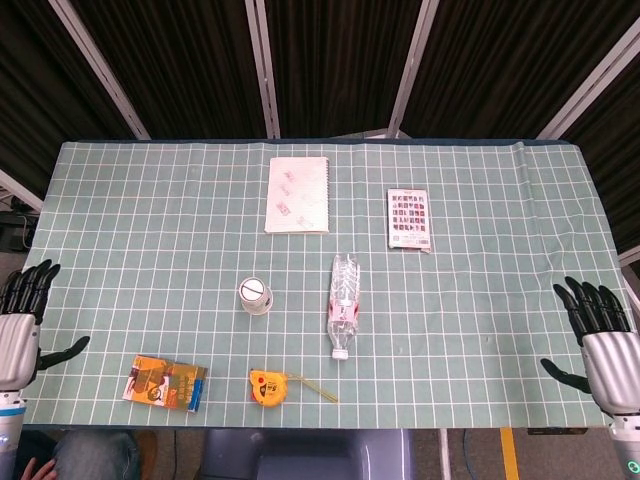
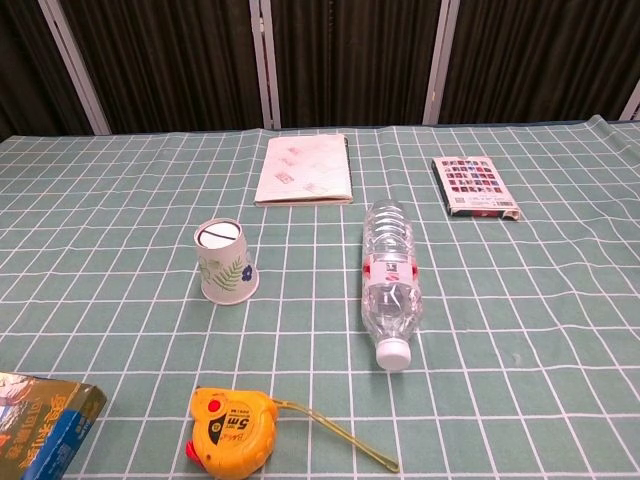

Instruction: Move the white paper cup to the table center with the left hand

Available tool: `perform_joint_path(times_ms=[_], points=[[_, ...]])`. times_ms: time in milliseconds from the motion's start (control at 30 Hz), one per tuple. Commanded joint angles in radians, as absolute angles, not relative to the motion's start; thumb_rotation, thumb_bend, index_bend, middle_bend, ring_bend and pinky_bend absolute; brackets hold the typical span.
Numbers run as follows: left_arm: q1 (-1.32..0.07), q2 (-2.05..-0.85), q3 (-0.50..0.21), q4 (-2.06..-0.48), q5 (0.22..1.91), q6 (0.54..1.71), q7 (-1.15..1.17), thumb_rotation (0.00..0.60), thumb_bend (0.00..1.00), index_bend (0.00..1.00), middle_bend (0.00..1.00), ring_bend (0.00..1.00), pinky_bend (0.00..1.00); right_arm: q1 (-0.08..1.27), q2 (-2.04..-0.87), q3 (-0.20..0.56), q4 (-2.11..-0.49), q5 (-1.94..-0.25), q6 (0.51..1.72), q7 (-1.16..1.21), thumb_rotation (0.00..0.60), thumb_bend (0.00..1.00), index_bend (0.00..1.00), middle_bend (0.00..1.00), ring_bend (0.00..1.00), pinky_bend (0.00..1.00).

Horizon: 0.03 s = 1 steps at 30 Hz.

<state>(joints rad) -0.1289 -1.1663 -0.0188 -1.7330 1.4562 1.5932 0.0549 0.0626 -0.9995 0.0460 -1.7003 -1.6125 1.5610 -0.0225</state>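
Note:
The white paper cup (image 1: 255, 296) with a leaf print (image 2: 226, 261) stands upside down on the green checked cloth, left of the table's middle, with nothing touching it. My left hand (image 1: 20, 325) hovers at the table's far left edge, fingers spread, holding nothing, well away from the cup. My right hand (image 1: 603, 337) is at the far right edge, fingers spread and empty. Neither hand shows in the chest view.
A clear plastic bottle (image 1: 343, 304) lies right of the cup. A yellow tape measure (image 1: 268, 386) and a snack box (image 1: 165, 382) sit near the front edge. A notebook (image 1: 298, 194) and a card pack (image 1: 408, 218) lie at the back.

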Motion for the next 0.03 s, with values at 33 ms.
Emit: perform_joint_path(times_ms=[33], points=[[-0.125, -1.158, -0.019, -1.726, 1.453, 1.576, 0.037, 0.6, 0.07, 0.0, 0.0, 0.0, 0.0, 0.059, -0.999, 0.047, -1.703, -1.614, 1.566, -0.023, 0.6, 0.0, 0.0, 0.0, 0.0, 0.0]])
